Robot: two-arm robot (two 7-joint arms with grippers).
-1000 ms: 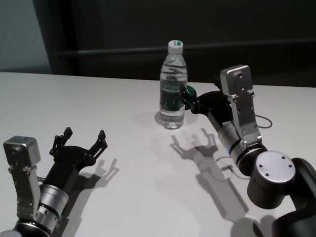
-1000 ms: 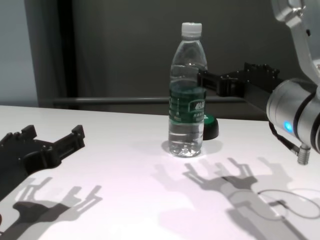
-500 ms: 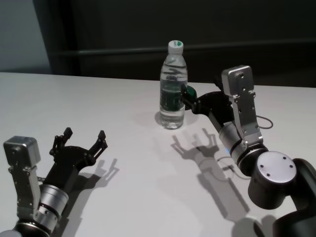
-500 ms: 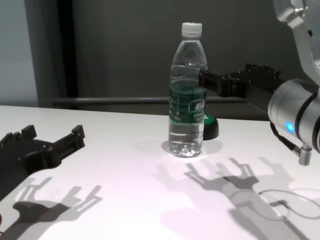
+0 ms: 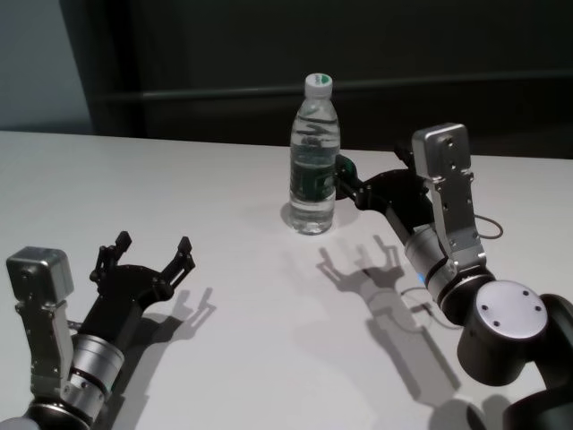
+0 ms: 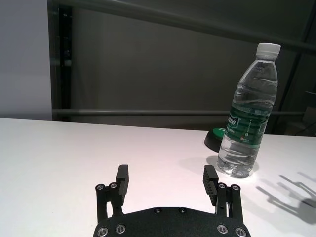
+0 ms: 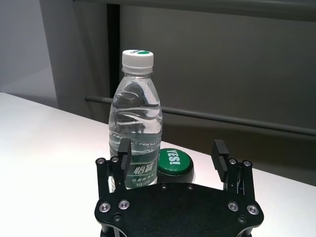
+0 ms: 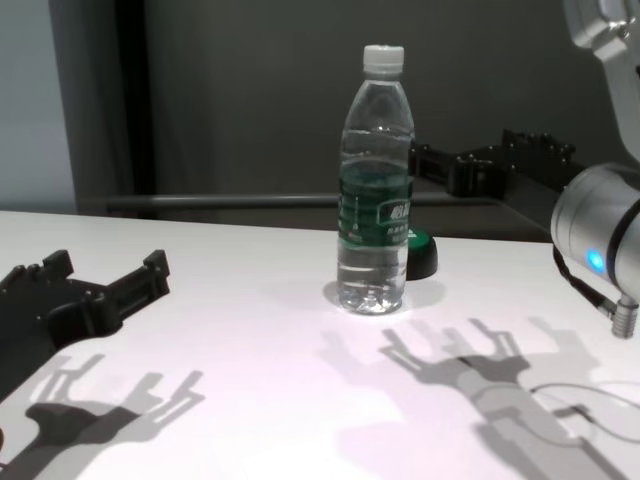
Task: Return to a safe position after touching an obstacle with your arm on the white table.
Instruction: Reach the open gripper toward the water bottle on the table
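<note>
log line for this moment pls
right claw: open, raised beside bottle, no visible contact | left claw: open, parked low over white table | bottle: upright

Bottle (image 5: 313,161) mid-table (image 5: 224,269) — button (image 7: 173,162) behind

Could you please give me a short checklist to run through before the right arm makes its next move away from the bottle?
1. Water bottle upright on the white table: ok.
2. Right gripper holds nothing, fingers open: ok.
3. Gap between right gripper and bottle: cannot tell; in the chest view the nearest finger meets the bottle's outline.
4. Green-topped button behind the bottle, not touched by the fingers: ok.
5. Left gripper open above the table's near left, apart from the bottle: ok.
6. Cable near the right arm free of the fingers: ok.
</note>
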